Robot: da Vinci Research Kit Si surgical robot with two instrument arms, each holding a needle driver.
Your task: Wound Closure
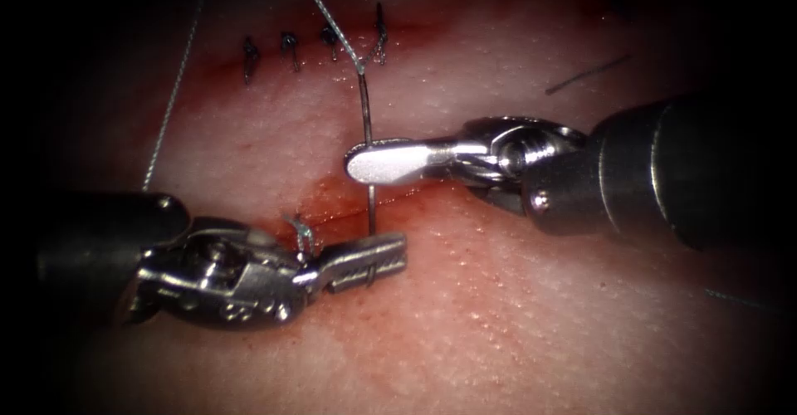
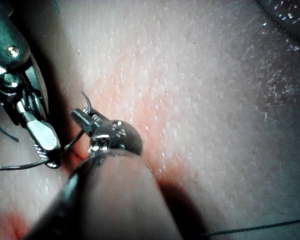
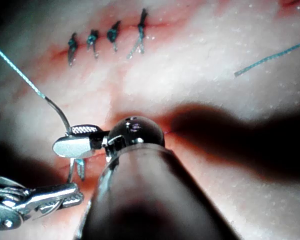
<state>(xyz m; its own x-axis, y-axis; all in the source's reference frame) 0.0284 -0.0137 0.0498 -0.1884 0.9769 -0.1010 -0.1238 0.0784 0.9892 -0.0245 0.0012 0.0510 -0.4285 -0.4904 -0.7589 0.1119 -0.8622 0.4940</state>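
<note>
Right tool (image 1: 378, 159) is clamped on the needle (image 1: 366, 124) about mid-curve, jaws closed across the shaft. The swaged end, with the thread (image 1: 328, 18) attached, points up toward the finished stitches (image 1: 290, 48); the thread runs off past the top of the endoscope view.

Left tool (image 1: 374, 259) sits just below, jaws closed at the needle's lower end. The tip appears to be pinched between them, but the contact is partly hidden, so that grip is probable, not certain. A short thread tail (image 1: 300, 231) stands by its wrist.

The needle is seen crossing above the open part of the cut (image 1: 332, 207), clear of the tissue (image 1: 515, 324); no entry into the tissue is visible. Red fluid (image 1: 249, 153) is spread around the cut.

With both tools on one needle, the grip is best kept square to the curve and no twist loaded between the two holds; thread slack should be kept off the jaws.

View differences:
- Right wrist view: needle (image 3: 60, 112) curve and thread junction are shown cleanly above the right tool (image 3: 70, 146), with the left tool (image 3: 65, 195) below; a loose cut thread piece (image 3: 270, 59) lies to the right of the stitch row.
- Left wrist view: left tool (image 2: 82, 117) is seen end-on beside the right tool (image 2: 42, 137); the needle tip (image 2: 86, 100) is seen sticking up past the left jaws.
- Endoscope view: the placement across the cut is given.
</note>
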